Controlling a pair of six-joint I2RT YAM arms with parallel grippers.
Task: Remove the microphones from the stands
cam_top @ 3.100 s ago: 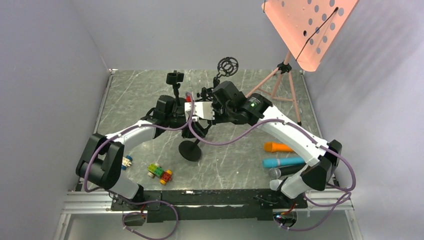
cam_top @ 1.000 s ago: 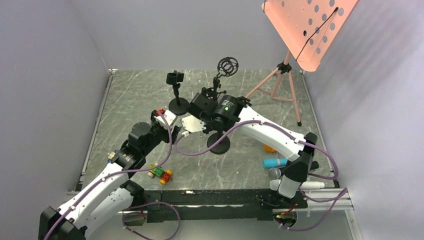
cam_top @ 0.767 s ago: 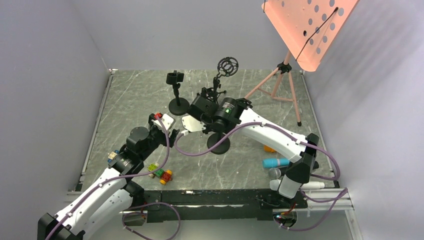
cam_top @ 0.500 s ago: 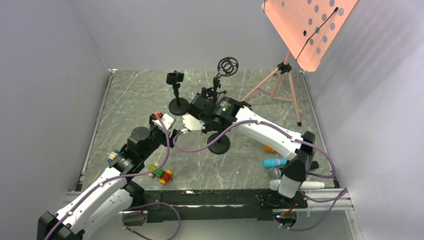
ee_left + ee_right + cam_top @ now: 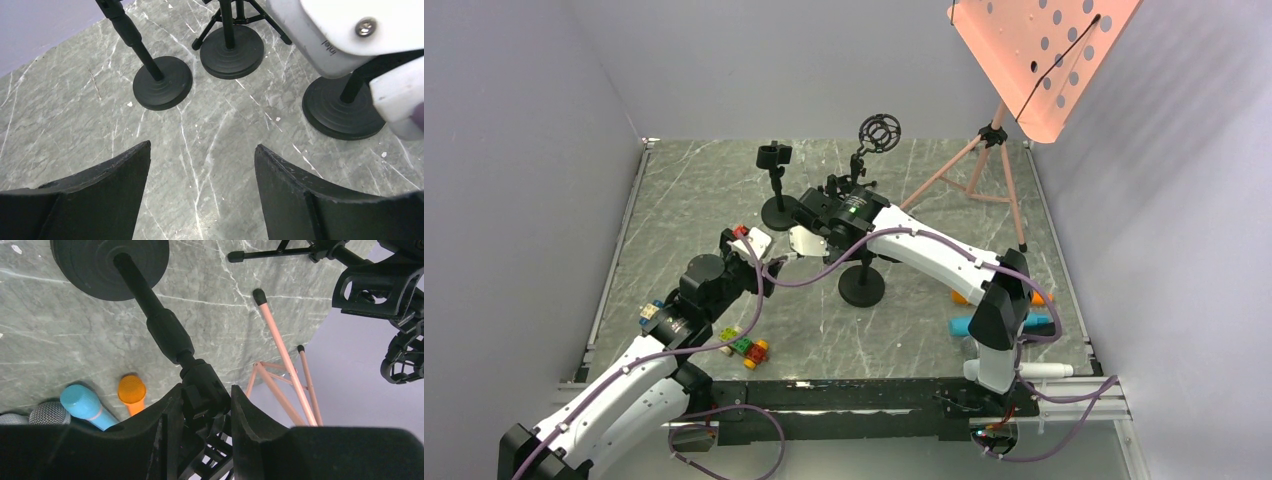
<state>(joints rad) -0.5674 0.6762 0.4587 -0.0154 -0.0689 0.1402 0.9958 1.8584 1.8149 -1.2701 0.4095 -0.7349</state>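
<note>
Reaching across a grey marble-patterned desk (image 5: 684,190), two white robot arms work among black stands. Behind the left tool (image 5: 202,150), nearer the arm bases, lie a small blue, white and yellow toy brick (image 5: 652,312) and a row of green, yellow and red toy bricks (image 5: 744,345). The left tool's black fingers are spread wide, with only bare desk between them.

Ahead of it and to its left stands a short black stand on a round base (image 5: 162,89). Straight ahead, a little farther off, is a second round black base (image 5: 231,45).

Ahead and to its right is the black microphone stand with a round weighted base (image 5: 167,335). The right tool (image 5: 206,389) is pinching this stand, its fingers pressed against the swivel joint at the top of the stem. The stem runs away from the tool down to the base. The clip parts between the fingers are dark and crowded, so whether a microphone sits there cannot be told.

A black ring-shaped shock mount (image 5: 879,131) rises just beyond the right tool's wrist. To the tool's near right, well apart, a grey mesh-headed microphone (image 5: 47,412), a light blue microphone (image 5: 82,402) and an orange microphone (image 5: 131,389) lie side by side on the desk. Farthest right is a pink music stand on tripod legs (image 5: 1034,50).
</note>
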